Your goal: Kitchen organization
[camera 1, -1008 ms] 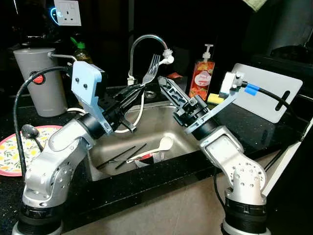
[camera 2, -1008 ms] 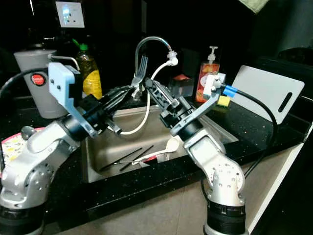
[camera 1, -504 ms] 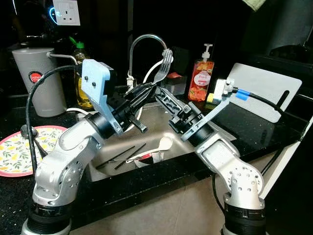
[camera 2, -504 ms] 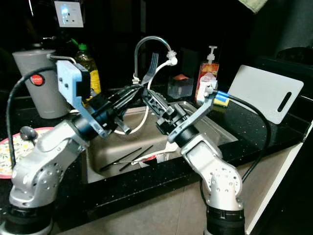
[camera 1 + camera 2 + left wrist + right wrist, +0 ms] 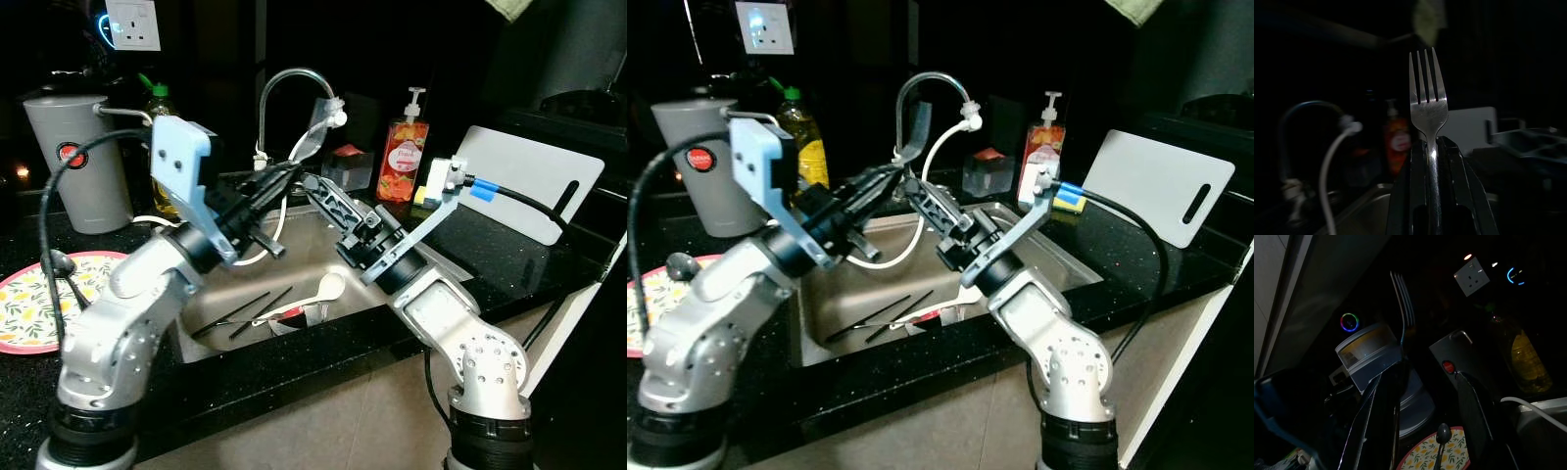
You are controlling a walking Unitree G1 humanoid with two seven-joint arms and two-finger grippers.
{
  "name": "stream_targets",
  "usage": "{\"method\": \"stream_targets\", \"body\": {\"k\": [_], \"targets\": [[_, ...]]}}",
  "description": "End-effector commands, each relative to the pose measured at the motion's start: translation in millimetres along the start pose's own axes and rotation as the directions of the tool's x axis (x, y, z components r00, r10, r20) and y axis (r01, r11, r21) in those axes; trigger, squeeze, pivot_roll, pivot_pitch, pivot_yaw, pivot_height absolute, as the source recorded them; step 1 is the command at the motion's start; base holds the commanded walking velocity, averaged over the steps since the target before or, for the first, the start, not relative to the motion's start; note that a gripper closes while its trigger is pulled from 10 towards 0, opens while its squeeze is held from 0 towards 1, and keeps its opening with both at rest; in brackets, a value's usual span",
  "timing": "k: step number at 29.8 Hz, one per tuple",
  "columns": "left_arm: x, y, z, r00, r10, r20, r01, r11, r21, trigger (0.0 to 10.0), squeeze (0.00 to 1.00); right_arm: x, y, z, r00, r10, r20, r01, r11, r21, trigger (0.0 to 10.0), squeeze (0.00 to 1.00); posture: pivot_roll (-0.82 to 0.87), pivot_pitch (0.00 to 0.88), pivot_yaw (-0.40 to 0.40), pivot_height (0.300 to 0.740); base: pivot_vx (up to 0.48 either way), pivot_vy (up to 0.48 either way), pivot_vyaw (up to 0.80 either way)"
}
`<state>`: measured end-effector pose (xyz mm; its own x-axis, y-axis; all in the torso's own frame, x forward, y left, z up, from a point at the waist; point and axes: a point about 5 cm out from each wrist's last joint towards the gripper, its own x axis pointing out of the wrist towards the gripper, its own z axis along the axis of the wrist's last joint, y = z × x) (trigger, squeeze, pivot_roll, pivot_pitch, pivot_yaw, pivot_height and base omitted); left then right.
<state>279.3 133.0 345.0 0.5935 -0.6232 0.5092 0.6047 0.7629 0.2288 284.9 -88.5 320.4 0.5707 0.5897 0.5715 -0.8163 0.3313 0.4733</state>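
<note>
Fork (image 5: 1427, 105) stood tines-up above the sink (image 5: 392, 257), pinched tight in the left tool (image 5: 290, 168), while the right tool (image 5: 315, 183) waited just beside it with fingers apart.

Both eye views look forward and down from the head at the sink (image 5: 323, 257) and dark desk (image 5: 490, 245), sharing the tap (image 5: 294, 83), soap bottle (image 5: 404, 147) and both arms. The left wrist view sits close behind its fork (image 5: 1427, 103), facing the tap. The right wrist view faces the wall socket (image 5: 1472, 276) and plate (image 5: 1437, 458).
</note>
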Motion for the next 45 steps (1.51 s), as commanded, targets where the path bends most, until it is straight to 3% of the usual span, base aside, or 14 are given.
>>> {"method": "stream_targets", "body": {"k": [1,6,13,19,22,31,45], "targets": [[-1.7,0.9,-4,0.999,-0.008,-0.032,0.008,1.0,0.014,10.0,0.0,-0.5,4.4,6,0.999,0.027,0.023,-0.027,1.0,-0.007,10.0,0.0,-0.07,0.0,-0.07,0.74,0.0,0.0,0.0],[-0.6,-12.1,-20,0.989,-0.057,-0.133,0.074,0.99,0.12,10.0,0.0,3.7,3.1,12,0.999,0.015,0.043,-0.014,1.0,-0.021,10.0,0.0,-0.06,0.0,-0.082,0.74,0.0,0.0,0.0],[2.3,-22.7,-24,0.986,-0.095,-0.135,0.109,0.989,0.101,10.0,0.0,7.4,-1.5,11,0.999,-0.032,0.038,0.034,0.998,-0.056,10.0,0.0,-0.06,0.0,-0.085,0.74,0.0,0.0,0.0],[4.5,-17.0,-20,0.992,-0.061,-0.114,0.073,0.992,0.102,10.0,0.0,6.5,-3.9,10,0.998,-0.05,0.027,0.051,0.997,-0.065,10.0,0.0,-0.07,0.0,-0.085,0.74,0.0,0.0,0.0],[4.8,-4.7,-22,0.992,0.037,-0.119,-0.018,0.988,0.156,10.0,0.0,4.3,-5.7,12,0.998,-0.055,0.032,0.057,0.996,-0.068,10.0,0.0,-0.06,0.0,-0.094,0.74,0.0,0.0,0.0],[3.6,-5.5,-17,0.995,0.033,-0.096,-0.02,0.991,0.135,10.0,0.0,5.2,-6.8,11,0.998,-0.054,0.027,0.056,0.996,-0.07,10.0,0.0,-0.06,0.0,-0.091,0.74,0.0,0.0,0.0],[7.5,-32.4,-20,0.991,-0.111,-0.076,0.115,0.992,0.051,10.0,0.0,5.2,-6.0,9,0.999,-0.051,0.02,0.052,0.996,-0.068,10.0,0.0,-0.07,0.0,-0.093,0.74,0.0,0.0,0.0]]}}
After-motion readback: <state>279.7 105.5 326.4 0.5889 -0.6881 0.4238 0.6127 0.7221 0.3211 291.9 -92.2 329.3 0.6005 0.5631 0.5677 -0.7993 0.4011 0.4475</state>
